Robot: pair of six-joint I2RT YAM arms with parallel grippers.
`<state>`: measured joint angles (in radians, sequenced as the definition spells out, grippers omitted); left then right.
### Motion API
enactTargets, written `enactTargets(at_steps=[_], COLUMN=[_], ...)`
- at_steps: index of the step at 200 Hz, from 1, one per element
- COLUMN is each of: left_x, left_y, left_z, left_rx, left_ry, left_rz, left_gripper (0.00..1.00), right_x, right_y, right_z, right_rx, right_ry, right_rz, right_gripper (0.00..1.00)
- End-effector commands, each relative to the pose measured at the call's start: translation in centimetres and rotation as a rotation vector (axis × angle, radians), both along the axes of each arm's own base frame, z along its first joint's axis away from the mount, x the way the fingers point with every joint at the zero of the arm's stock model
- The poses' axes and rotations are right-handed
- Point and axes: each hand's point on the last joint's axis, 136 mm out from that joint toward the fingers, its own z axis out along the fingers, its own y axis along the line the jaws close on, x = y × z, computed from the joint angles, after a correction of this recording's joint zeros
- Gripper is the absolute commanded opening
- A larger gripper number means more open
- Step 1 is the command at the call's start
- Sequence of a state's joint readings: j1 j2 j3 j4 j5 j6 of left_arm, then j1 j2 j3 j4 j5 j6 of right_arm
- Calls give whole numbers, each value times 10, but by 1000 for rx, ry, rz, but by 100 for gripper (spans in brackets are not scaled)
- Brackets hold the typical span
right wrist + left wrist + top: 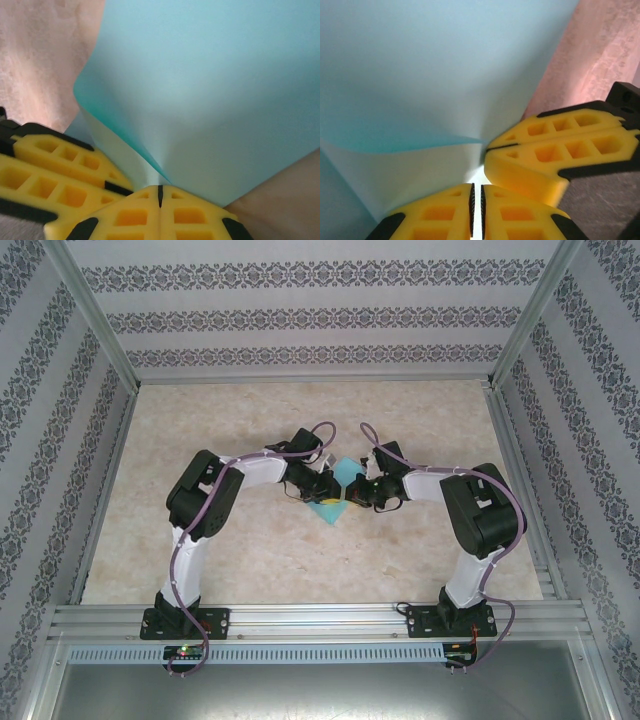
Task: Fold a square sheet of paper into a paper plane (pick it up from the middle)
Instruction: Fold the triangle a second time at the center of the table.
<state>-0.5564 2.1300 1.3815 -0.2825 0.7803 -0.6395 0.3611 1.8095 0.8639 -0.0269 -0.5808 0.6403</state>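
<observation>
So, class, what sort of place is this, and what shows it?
Likely a robot test cell: silver aluminium frame, striped patterned wall panels, two black-and-white robot arms bolted beside a beige marbled tabletop.

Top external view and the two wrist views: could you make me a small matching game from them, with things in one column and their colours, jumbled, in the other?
Things:
1. sheet of paper
2. left gripper's fingers
3. table
4. cables on the arms

Colours:
a. purple
b. mottled beige
c. light turquoise
d. yellow

Pairs: 1-c; 2-d; 3-b; 4-a
</observation>
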Motion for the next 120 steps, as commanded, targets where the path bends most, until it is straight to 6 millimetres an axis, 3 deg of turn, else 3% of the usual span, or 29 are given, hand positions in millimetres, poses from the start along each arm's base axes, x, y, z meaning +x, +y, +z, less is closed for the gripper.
enactTargets(at_steps=[1,120], left_x=[-13,-52], left_y=[-2,0], left_z=[18,1], left_rx=[-29,-16], left_ry=[-6,26], left_rz=[-31,-141], left_gripper=[16,15], right_x=[-10,-16], right_y=[-6,3], right_z=[-16,-11], right_rx=[-81,-72], right_ry=[41,38], right_rz=[21,53], right_gripper=[3,3])
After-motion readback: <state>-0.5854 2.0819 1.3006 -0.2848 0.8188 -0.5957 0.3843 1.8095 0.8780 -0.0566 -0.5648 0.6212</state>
